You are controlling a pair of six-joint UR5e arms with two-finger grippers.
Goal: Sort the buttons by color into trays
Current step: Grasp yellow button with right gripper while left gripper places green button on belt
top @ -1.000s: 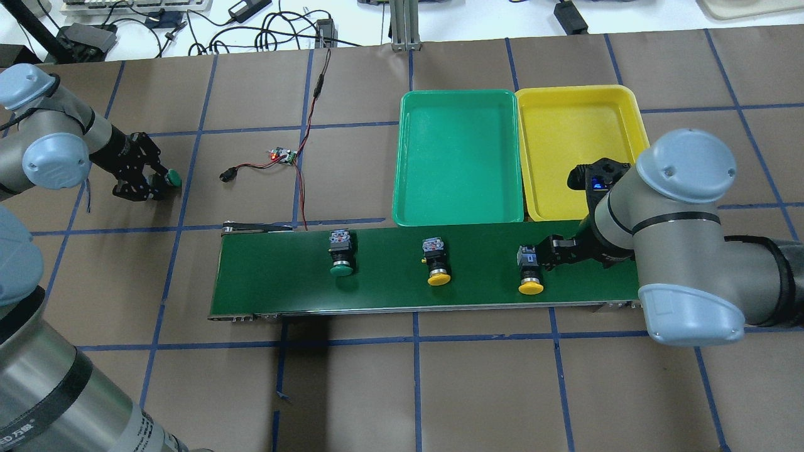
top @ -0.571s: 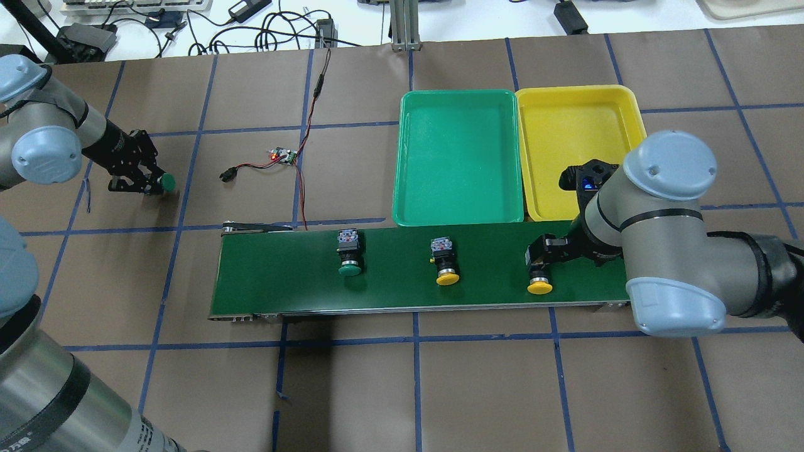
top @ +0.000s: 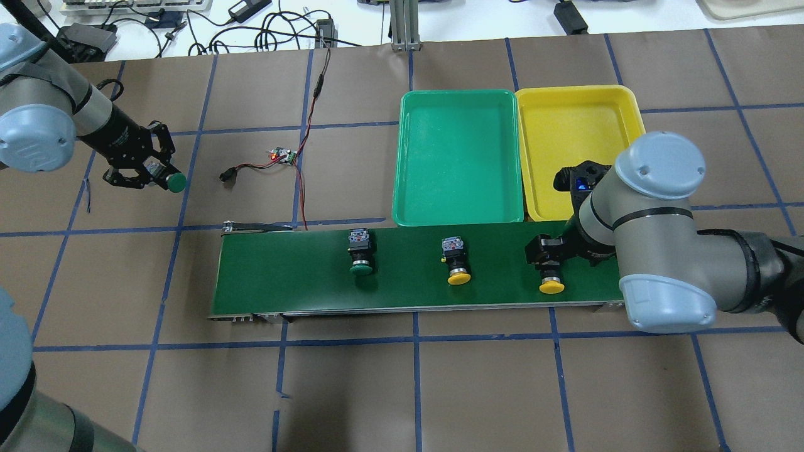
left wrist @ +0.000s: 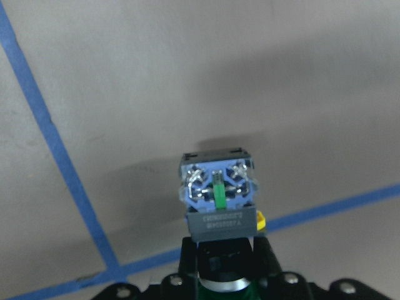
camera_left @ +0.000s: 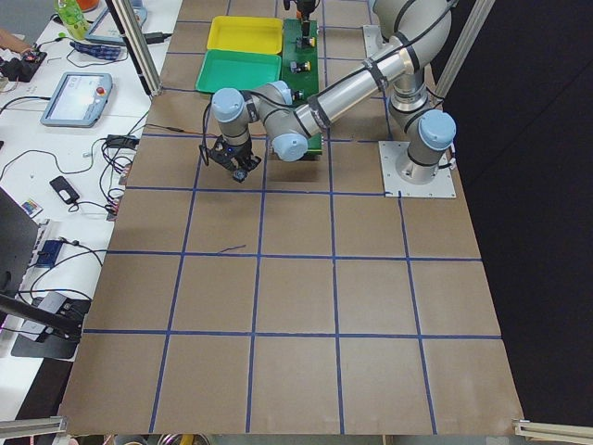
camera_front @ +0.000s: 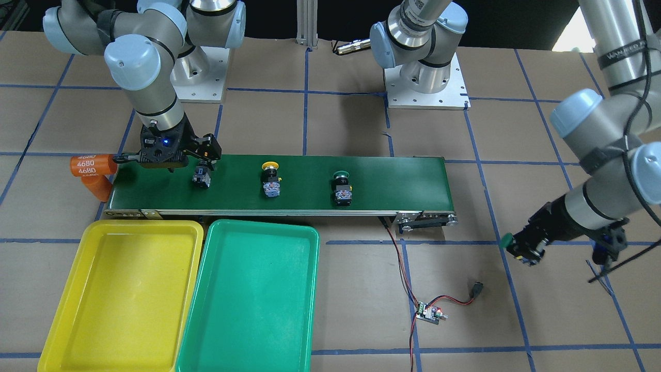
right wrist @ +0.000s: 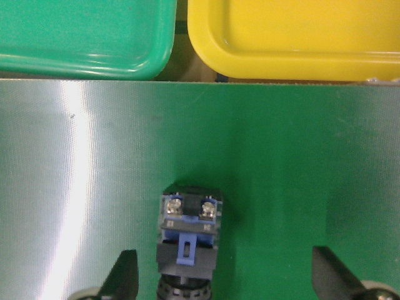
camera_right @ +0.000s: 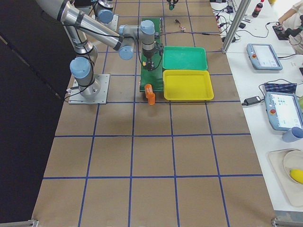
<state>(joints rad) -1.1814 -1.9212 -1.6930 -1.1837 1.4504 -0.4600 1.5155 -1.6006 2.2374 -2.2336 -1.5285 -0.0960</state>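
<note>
My left gripper is shut on a green-capped button and holds it over the brown table at the far left; the left wrist view shows its blue-and-black body between the fingers. My right gripper is open and straddles a yellow-capped button at the belt's right end; the right wrist view shows this button between the fingers. A second yellow button and a green button lie on the belt. The green tray and yellow tray stand side by side beyond the belt.
The long dark-green conveyor belt runs across the middle. A small circuit board with red and black wires lies left of the green tray. An orange cylinder marked 4680 sits at the belt's end by my right arm.
The three buttons on the belt have moved right. My right gripper has come down over the rightmost yellow button. My left gripper has closed on the green button and lifted it off the table.
</note>
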